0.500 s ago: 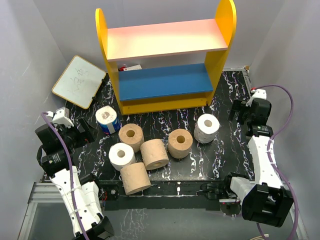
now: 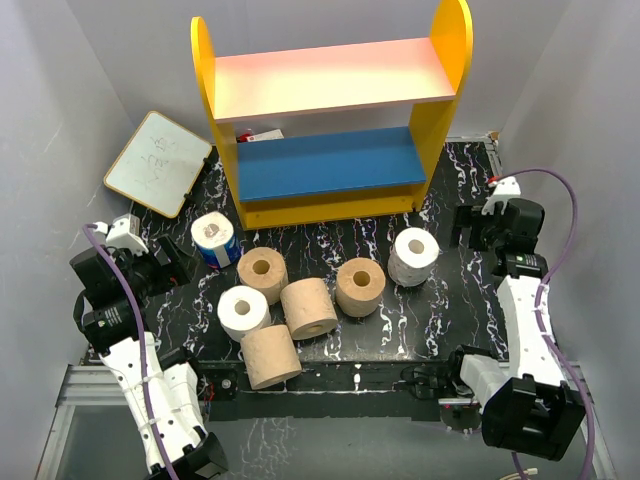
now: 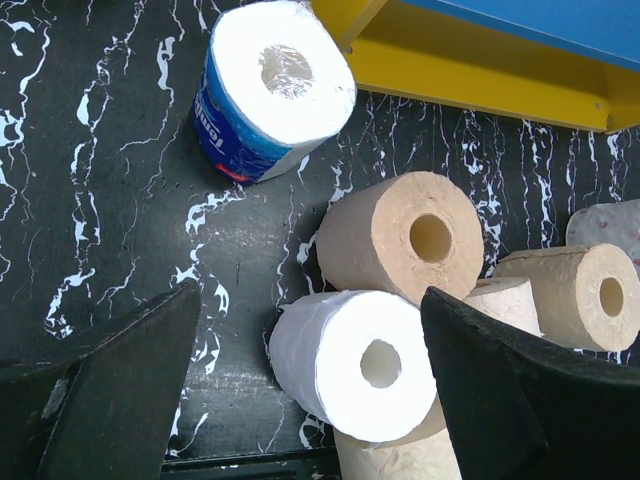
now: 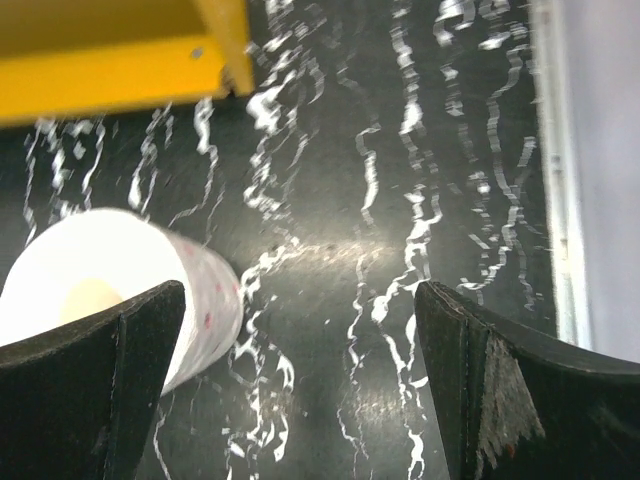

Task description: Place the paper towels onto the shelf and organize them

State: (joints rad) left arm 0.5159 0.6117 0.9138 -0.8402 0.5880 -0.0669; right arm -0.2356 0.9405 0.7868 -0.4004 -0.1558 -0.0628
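All seven paper towels sit on the black marbled worktop (image 2: 440, 310), in front of the shelf (image 2: 445, 110) with its pink upper board (image 2: 330, 78) and blue lower board (image 2: 325, 162). The blue-wrapped roll (image 2: 213, 238) stands near the shelf's left foot. Four tan ones cluster mid-worktop: the rear tan roll (image 2: 262, 274), the middle tan roll (image 2: 309, 307) just beside it, the right tan roll (image 2: 360, 286), and the near tan roll (image 2: 270, 356) at the front edge. The small white roll (image 2: 243, 311) sits on the cluster's left (the left wrist view shows it pressed against its tan neighbours). The other white roll (image 2: 414, 254) stands apart on the right.

The left end effector (image 3: 310, 295) hangs over the worktop, fingers spread wide and holding nothing. The right end effector (image 4: 300, 290) is likewise spread wide and empty, near the other white roll. A whiteboard (image 2: 158, 162) lies at the far left, beside the shelf
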